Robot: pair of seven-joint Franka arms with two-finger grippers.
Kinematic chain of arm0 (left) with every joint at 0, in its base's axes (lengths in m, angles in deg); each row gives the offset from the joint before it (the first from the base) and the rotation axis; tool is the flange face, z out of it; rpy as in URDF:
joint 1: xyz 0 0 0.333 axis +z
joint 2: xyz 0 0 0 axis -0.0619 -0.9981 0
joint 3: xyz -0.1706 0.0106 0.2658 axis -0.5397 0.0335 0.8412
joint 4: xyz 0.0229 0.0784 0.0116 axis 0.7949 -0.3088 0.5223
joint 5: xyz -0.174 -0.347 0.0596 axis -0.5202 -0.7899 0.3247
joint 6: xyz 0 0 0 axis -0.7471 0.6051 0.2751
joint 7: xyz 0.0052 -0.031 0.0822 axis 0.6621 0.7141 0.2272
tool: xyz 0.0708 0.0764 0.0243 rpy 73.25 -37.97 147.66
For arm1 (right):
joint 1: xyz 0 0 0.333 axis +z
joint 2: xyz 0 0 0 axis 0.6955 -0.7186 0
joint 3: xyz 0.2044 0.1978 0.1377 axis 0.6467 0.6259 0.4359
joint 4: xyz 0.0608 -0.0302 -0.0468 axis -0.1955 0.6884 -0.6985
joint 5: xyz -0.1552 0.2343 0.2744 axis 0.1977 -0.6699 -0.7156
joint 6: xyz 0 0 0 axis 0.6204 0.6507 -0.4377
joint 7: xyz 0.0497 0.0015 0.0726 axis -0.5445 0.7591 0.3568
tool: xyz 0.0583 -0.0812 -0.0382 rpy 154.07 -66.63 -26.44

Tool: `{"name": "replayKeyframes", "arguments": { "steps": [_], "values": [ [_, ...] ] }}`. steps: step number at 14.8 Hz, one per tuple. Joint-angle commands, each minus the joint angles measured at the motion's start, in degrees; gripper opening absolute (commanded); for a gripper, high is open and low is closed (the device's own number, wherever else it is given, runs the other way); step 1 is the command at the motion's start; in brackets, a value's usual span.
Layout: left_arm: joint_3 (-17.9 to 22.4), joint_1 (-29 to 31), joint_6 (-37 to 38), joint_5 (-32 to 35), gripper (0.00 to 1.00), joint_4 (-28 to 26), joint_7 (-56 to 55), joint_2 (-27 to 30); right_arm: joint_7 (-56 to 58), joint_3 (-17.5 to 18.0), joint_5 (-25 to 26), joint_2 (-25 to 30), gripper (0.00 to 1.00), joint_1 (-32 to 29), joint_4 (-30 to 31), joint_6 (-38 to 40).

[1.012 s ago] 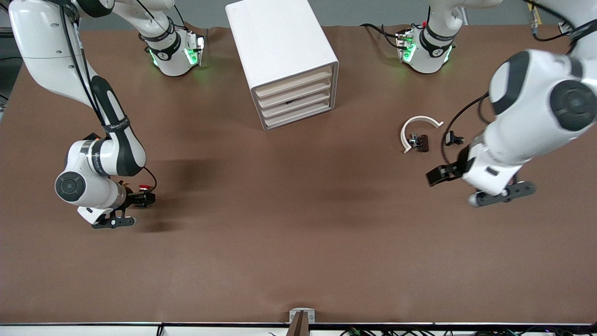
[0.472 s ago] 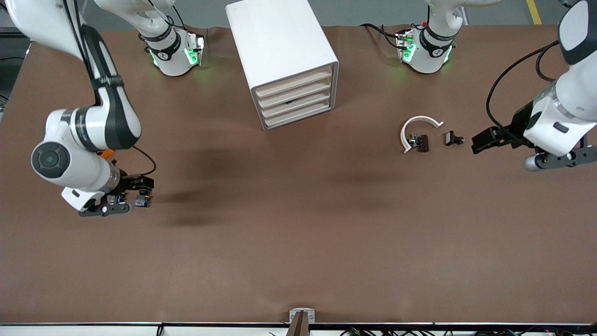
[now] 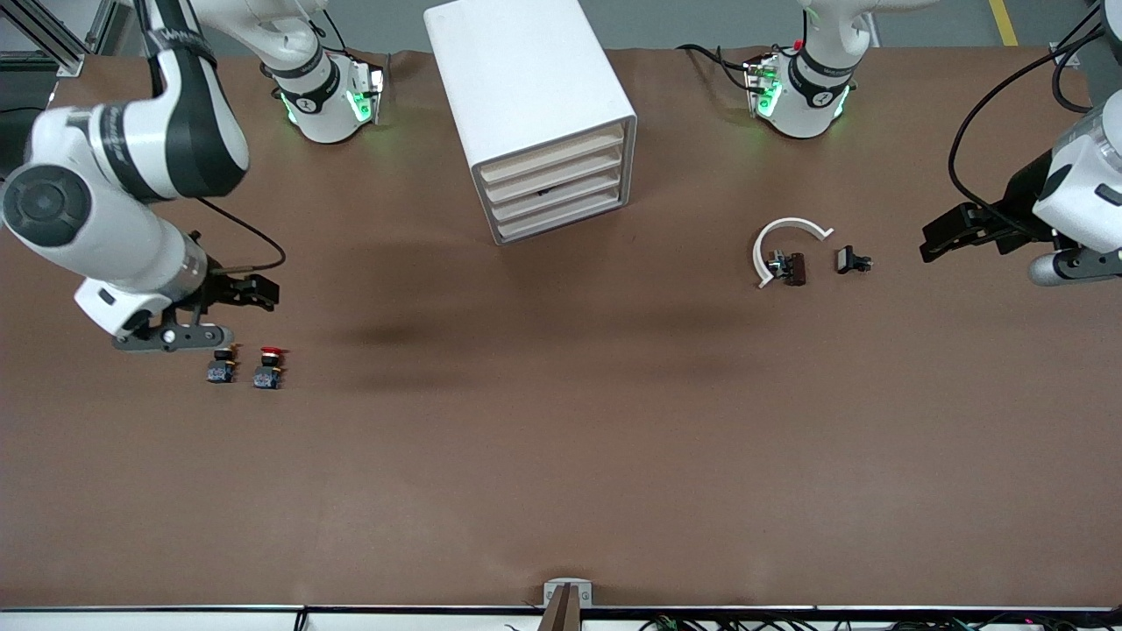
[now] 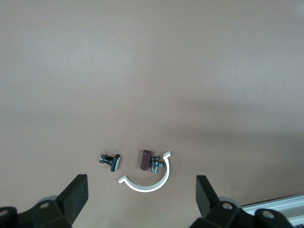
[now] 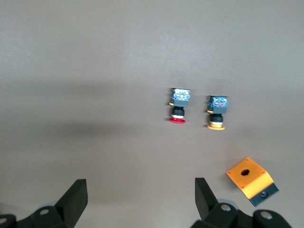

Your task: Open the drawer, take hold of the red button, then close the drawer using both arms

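**Both arms raised, fingers spread and empty; red button lies on the table, drawers all shut**

At the right arm's end of the table, the right arm bends down from its base and hangs with its wrist tilted. The right gripper [image 3: 230, 302] is in the air above bare table, just short of two small buttons, its fingers [image 5: 76, 197] wide apart with nothing between them. On the mat below lies the button [image 3: 268, 367] with the red cap, tipped on its side, and just beside it, closer to the table's end, a yellow-capped button [image 3: 220, 367] of the same build. The right wrist view shows both lying parallel, slightly apart, with an orange cube [image 5: 250, 176] with a hole resting near the yellow-capped one.

In the middle, up between the two bases, stands a white drawer cabinet [image 3: 530, 109], turned at an angle, its four drawer fronts all flush.

Toward the left arm's end lie a white curved clip [image 3: 783, 237], a small brown part [image 3: 793, 268] inside its arc, and a small black part [image 3: 850, 260] beside them.

The left arm reaches in from the view's edge. The left gripper [image 3: 951, 237] hovers above bare table near the black part, fingers [image 4: 74, 194] fully spread and empty.

The table [image 3: 561, 456] is covered with a plain brown mat; a grey floor shows past its top edge.
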Motion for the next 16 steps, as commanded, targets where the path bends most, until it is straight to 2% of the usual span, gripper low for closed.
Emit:
{"name": "replayKeyframes", "arguments": {
  "steps": [1,4,8,13,16],
  "values": [
    [0.07,0.50,0.24,0.07,1.00,-2.85,1.68,3.25,-0.26,0.28,0.54,5.61,1.00,-0.23,1.78,0.68],
    [1.13,0.41,0.24,0.07,1.00,-4.26,3.45,4.74,-0.35,0.11,0.45,9.13,1.00,-0.31,1.08,2.08],
    [1.13,0.50,0.41,0.07,1.00,-4.18,3.53,4.84,-0.26,0.02,0.45,11.07,1.00,-0.40,0.38,2.08],
    [1.47,0.32,0.94,0.25,1.00,-3.91,3.62,4.93,-0.17,-0.07,0.45,11.51,1.00,-0.75,-2.43,4.54],
    [3.32,-1.17,0.94,0.42,1.00,-3.91,3.62,5.54,-0.17,0.63,0.45,11.51,1.00,-1.45,-2.61,4.72]
  ]
}}
